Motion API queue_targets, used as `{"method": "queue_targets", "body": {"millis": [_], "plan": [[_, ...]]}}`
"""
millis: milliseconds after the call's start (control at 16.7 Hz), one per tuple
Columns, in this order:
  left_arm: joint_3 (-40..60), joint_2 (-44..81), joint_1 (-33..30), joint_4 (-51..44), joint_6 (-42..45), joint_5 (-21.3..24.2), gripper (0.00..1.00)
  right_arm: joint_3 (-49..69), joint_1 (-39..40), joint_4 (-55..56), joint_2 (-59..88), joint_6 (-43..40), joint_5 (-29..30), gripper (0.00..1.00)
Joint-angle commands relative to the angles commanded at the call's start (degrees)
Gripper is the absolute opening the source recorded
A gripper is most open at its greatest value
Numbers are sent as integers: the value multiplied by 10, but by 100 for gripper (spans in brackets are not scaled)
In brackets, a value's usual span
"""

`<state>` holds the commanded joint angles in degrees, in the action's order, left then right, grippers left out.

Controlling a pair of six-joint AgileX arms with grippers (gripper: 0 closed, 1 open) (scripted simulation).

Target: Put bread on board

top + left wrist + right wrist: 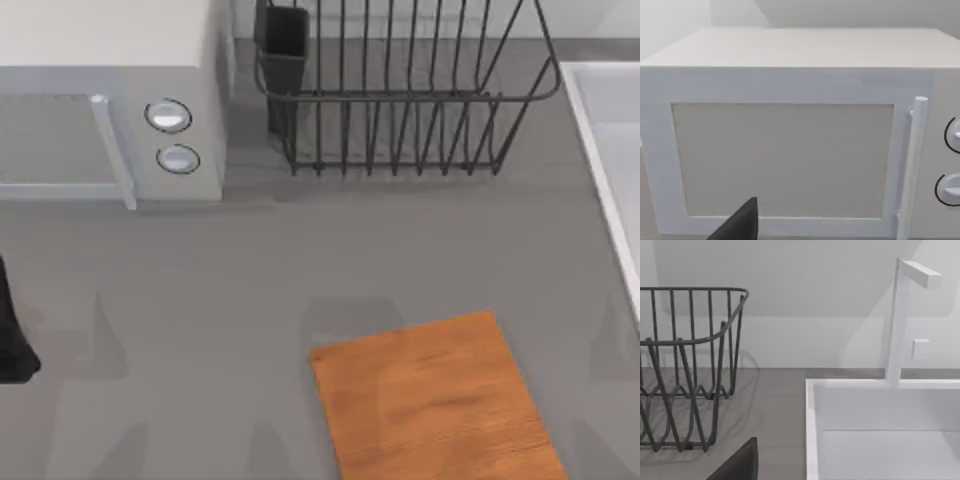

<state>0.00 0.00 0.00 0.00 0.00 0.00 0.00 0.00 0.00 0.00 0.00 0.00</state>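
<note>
Lying flat on the grey table [200, 300], the board [440, 400] sits toward the near edge, right of centre in the top view, orange-brown with visible grain, slightly skewed to the table edge. Its surface is bare. The bread cannot be located in these views.

Left arm [12, 335]: a dark part of it shows at the far left edge of the top view, well apart from the board. The left wrist view faces a white microwave [790, 140] square-on, door closed, vertical handle [912, 165] beside 2 round knobs [952, 135]. A dark finger [740, 225] of the left gripper pokes into the frame; whether that gripper is spread or pressed together cannot be told.

Right wrist view looks at a dark wire dish rack [685, 365] and a white sink [880, 430] with a tall faucet [897, 320]. 1 dark finger [740, 462] of the right gripper shows; its state cannot be told either.

Top view: microwave at back left, rack at back centre with a dark utensil cup [283, 40] at its left end, sink along the right edge.
</note>
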Motion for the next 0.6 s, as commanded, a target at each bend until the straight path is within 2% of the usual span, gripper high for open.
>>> {"method": "queue_targets", "body": {"millis": [300, 600], "plan": [[35, 37, 6, -26, 17, -1, 100, 0, 0, 0, 0, 0, 0, 100], [186, 219, 28, -139, 85, -1, 100, 0, 0, 0, 0, 0, 0, 100]]}}
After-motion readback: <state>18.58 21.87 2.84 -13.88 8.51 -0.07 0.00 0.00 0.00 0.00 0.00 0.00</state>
